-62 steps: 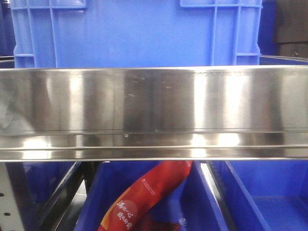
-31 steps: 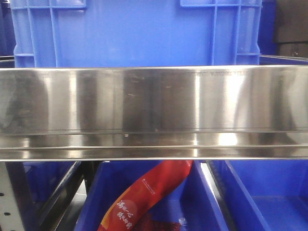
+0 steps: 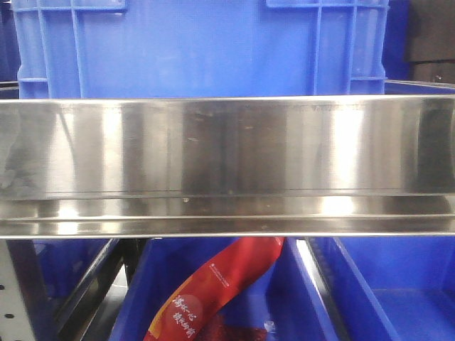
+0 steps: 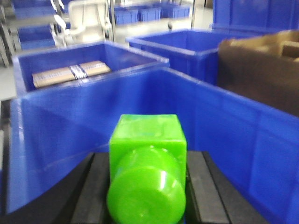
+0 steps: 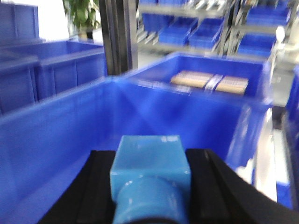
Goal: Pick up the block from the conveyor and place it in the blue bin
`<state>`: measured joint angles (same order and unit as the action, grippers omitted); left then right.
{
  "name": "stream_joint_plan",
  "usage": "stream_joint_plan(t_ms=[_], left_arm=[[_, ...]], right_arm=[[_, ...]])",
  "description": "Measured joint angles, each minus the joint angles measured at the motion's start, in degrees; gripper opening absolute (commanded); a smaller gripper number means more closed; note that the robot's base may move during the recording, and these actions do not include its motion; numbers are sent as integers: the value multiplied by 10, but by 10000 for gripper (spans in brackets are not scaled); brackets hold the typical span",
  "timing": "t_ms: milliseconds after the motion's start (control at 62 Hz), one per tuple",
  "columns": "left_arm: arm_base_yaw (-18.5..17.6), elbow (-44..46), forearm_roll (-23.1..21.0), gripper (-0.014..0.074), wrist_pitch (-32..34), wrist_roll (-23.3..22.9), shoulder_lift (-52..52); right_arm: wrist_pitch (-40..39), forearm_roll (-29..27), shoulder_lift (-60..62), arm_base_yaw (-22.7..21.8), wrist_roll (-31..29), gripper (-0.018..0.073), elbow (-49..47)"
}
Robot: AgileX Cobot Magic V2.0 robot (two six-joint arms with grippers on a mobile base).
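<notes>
In the left wrist view my left gripper (image 4: 147, 189) is shut on the bright green block (image 4: 147, 154). Its round stud points toward the camera, between the black fingers (image 4: 96, 191). It hangs over the inside of a blue bin (image 4: 70, 126). In the right wrist view my right gripper (image 5: 150, 191) is shut on a light blue block (image 5: 150, 165) of the same shape, over the same blue bin (image 5: 56, 135). The conveyor belt is out of view.
The front view shows a wide shiny steel panel (image 3: 227, 156), a blue crate (image 3: 199, 46) behind it and a red packet (image 3: 213, 291) in a bin below. More blue bins with tan packages (image 4: 70, 72) and a brown cardboard box (image 4: 261, 70) stand beyond.
Only the reflections on the steel panel have shifted slightly in the front view.
</notes>
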<state>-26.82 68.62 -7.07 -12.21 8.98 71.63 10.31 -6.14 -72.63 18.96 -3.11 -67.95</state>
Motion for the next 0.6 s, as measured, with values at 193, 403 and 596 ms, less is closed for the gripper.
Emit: stream_joint_plan(t_ms=[193, 403, 596], left_arm=[[0, 6, 0, 347, 0, 0, 25], [0, 7, 0, 430, -6, 0, 27], [0, 7, 0, 176, -16, 0, 27]], right_arm=[[0, 0, -43, 8, 0, 281, -1], [2, 0, -55, 11, 0, 463, -1], [4, 0, -55, 11, 0, 135, -1]])
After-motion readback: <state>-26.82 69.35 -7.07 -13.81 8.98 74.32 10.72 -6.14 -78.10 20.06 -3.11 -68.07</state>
